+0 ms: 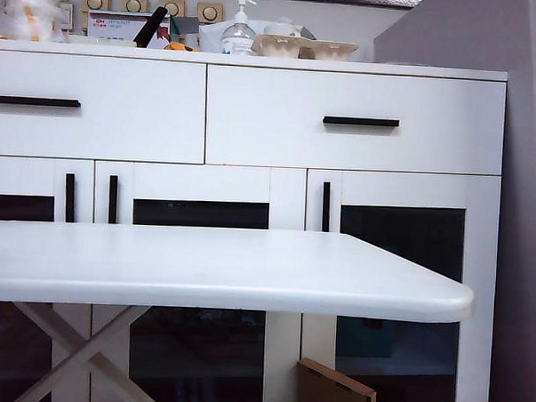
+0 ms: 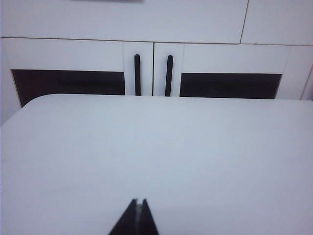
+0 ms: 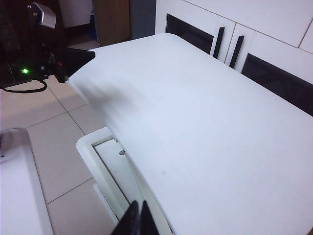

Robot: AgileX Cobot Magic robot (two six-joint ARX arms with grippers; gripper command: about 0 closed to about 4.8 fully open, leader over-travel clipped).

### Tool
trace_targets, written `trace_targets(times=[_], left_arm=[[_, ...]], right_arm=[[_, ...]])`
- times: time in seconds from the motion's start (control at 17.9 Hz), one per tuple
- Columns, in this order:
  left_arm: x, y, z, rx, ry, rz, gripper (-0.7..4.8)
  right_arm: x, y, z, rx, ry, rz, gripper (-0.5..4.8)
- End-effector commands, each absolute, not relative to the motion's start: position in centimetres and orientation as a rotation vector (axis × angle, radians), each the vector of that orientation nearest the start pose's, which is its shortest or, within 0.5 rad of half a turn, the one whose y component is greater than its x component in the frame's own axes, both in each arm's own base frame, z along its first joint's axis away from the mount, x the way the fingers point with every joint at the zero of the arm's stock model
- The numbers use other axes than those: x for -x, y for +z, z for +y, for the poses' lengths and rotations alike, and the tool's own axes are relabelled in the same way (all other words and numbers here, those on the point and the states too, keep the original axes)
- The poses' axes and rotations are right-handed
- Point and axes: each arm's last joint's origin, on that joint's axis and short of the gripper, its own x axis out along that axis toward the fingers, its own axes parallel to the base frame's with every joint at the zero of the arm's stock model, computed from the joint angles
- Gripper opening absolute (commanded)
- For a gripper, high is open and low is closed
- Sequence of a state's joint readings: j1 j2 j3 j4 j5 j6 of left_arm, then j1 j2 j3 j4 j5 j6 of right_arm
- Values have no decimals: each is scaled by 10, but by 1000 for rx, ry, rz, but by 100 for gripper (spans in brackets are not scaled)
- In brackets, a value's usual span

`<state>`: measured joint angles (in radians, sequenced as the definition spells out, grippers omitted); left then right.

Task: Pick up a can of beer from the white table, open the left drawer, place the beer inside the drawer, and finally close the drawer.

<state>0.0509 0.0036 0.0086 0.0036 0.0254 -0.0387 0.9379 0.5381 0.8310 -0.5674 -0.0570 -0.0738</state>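
No can of beer shows on the white bench (image 1: 247,271); left gripper (image 2: 136,203) hovers over it, fingers pinched shut on nothing; right gripper (image 3: 136,208) off its edge, likewise shut; left drawer (image 1: 96,106) closed behind; expect a light, slick, dentable can; grip mid-body.

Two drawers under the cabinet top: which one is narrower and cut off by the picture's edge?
The left drawer: it runs off the exterior view's left edge, its black handle near that edge. The wider drawer shows whole.
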Motion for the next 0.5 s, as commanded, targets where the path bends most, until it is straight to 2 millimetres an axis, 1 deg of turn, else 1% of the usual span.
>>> trace_targets(times=[0.06, 0.39, 0.5], left_arm=[[-97, 168, 4, 36, 20, -21, -5], [-97, 168, 4, 36, 20, -21, -5], [-97, 168, 4, 36, 20, -21, -5]], right_arm=[[-59, 343, 84, 179, 1005, 208, -5], [-60, 343, 83, 176, 997, 204, -5], [-63, 341, 81, 163, 953, 189, -5]])
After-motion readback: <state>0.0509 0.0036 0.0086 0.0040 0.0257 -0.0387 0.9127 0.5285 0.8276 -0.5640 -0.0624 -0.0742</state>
